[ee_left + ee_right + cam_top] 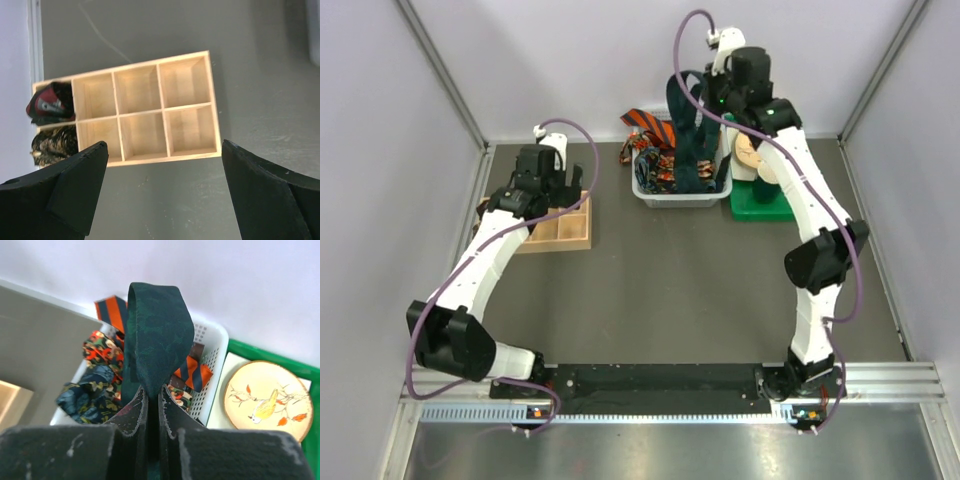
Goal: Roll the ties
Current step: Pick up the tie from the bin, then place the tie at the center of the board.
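Note:
My right gripper (708,95) is raised above the white basket (650,192) at the back and is shut on the plain dark teal tie (688,135), which hangs down into the basket. In the right wrist view the teal tie (157,335) stands up from between my shut fingers (131,412). The orange-and-black striped tie (114,310) and dark patterned ties (97,375) lie in the basket (212,352). My left gripper (162,190) is open and empty, hovering over the wooden box (212,107). Two rolled patterned ties (47,104) fill its two left-end compartments.
A green tray (745,208) with a round bird-painted plate (267,400) stands right of the basket. The wooden box (575,230) sits at the left near the wall. Walls close in the table on three sides.

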Controlling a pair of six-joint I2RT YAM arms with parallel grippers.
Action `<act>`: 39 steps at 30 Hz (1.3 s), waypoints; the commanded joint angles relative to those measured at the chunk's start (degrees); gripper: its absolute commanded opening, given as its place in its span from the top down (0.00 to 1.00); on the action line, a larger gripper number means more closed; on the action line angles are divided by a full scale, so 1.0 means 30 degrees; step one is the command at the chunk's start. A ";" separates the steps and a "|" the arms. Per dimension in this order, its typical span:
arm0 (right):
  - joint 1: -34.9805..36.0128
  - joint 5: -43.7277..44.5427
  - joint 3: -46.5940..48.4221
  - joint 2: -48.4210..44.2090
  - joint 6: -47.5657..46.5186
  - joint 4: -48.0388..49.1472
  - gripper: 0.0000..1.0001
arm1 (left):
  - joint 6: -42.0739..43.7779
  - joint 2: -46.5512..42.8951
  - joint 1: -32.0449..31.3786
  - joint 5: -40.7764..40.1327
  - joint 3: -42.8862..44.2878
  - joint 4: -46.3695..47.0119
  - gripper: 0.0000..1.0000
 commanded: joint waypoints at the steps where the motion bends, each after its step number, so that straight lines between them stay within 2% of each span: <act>1: 0.0226 -0.0615 0.0830 -0.4312 -0.0102 0.0599 1.00 | 0.0734 -0.1086 0.0044 0.1864 0.1188 0.1631 0.01; 7: 0.0197 -0.0176 -0.0806 -0.9142 -0.1126 0.0449 1.00 | 0.0881 -0.1523 0.0044 0.4408 0.1834 0.2565 0.01; 10: 0.0226 -0.0118 -0.3410 -1.2423 -0.2877 0.0919 1.00 | 0.1203 -0.2167 0.0044 0.6164 0.1483 0.3299 0.01; 14: 0.0197 -0.0086 -0.8383 -1.6437 -0.5458 0.1184 1.00 | 0.0971 -0.2988 0.0044 0.7780 0.0403 0.4265 0.01; 16: 0.0168 -0.1572 -0.9856 -1.8395 -0.6600 0.0483 1.00 | 0.0707 -0.3660 0.0044 0.7989 -0.0243 0.4648 0.01; 17: 0.0197 -0.2191 -1.1488 -1.8930 -0.7766 0.0364 1.00 | 0.0532 -0.3896 0.0044 0.8164 -0.0943 0.4794 0.01; 19: 0.0197 -0.4240 -1.2787 -1.9665 -0.8855 -0.0482 1.00 | 0.0472 -0.4539 0.0044 0.8166 -0.1475 0.4826 0.01; 21: 0.0197 -0.6838 -1.3845 -1.9698 -0.9591 -0.2029 1.00 | 0.0850 -0.4864 0.0044 0.8195 -0.1886 0.3807 0.01; 23: 0.0255 -0.8255 -1.4895 -1.9087 -1.0120 -0.2593 1.00 | 0.1086 -0.5070 0.0102 0.7788 -0.1829 0.2547 0.01; 26: 0.1189 -0.8760 -1.6072 -1.7130 -0.9858 -0.2771 1.00 | 0.1087 -0.4983 0.0978 0.8047 -0.1594 -0.0325 0.01; 29: 0.4434 -0.7447 -1.8439 -1.5630 -0.9976 -0.1256 1.00 | 0.1377 -0.5537 0.4020 1.1172 -0.2470 -0.1793 0.01; 30: 0.6359 -0.6339 -1.9346 -1.5393 -1.0033 -0.0291 1.00 | 0.1641 -0.6148 0.4638 1.2894 -0.2821 -0.1883 0.01; 31: 0.7510 -0.5632 -2.1241 -1.5129 -1.0179 0.1836 1.00 | 0.2281 -0.6503 0.6152 1.3288 -0.3666 -0.1884 0.01; 33: 1.0344 -0.4255 -2.2660 -1.3616 -1.0559 0.3696 1.00 | 0.2871 -0.7612 0.6896 1.3585 -0.4519 -0.1709 0.01; 35: 1.1413 -0.4015 -2.2843 -1.2117 -1.0358 0.4897 0.80 | 0.3485 -0.8086 0.7017 1.3468 -0.5517 -0.1737 0.01; 36: 1.1911 -0.3869 -2.2262 -1.0804 -1.0008 0.4962 0.51 | 0.3634 -0.8349 0.7162 1.3410 -0.5781 -0.1795 0.01; 37: 1.2322 -0.3809 -2.1734 -1.0124 -0.9802 0.4731 0.38 | 0.3925 -0.8381 0.7193 1.3468 -0.6045 -0.1970 0.01; 39: 1.2297 -0.3284 -2.0418 -0.9388 -0.9014 0.3269 0.22 | 0.4278 -0.8265 0.7339 1.3498 -0.6164 -0.2147 0.01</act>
